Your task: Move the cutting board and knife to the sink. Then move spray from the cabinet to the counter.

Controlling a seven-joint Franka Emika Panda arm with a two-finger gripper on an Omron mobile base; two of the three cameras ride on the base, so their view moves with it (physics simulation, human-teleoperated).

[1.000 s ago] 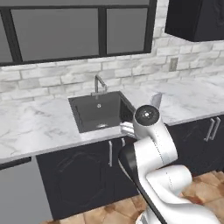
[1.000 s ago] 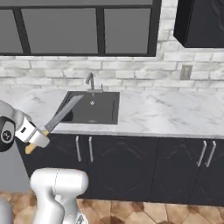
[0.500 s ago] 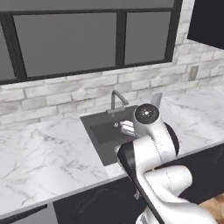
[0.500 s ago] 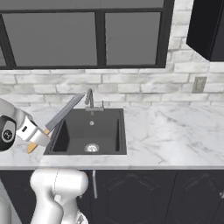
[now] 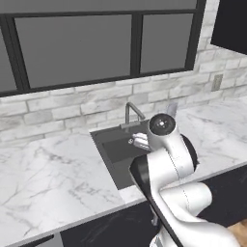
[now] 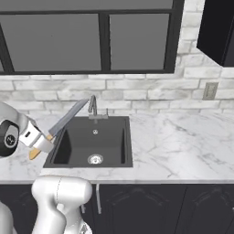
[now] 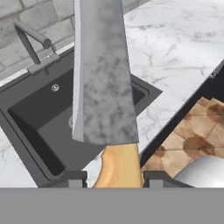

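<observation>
While the gripper (image 7: 113, 177) clamps the orange-yellow handle between its two dark fingers (image 7: 72, 178), the knife (image 6: 61, 124) hangs above the near left rim of the sink (image 6: 125, 148), blade slanting up and away toward the faucet (image 6: 93, 106). In the hand view the mottled grey blade (no maker's mark or writing can be read on it) crosses over the dark basin. White marble counter (image 6: 183, 146) spreads right of the sink, and a black cabinet (image 6: 218, 29) hangs at far right.

Even, bright rendered light (no glare), soft shadows, slightly blurry low-resolution edges.
</observation>
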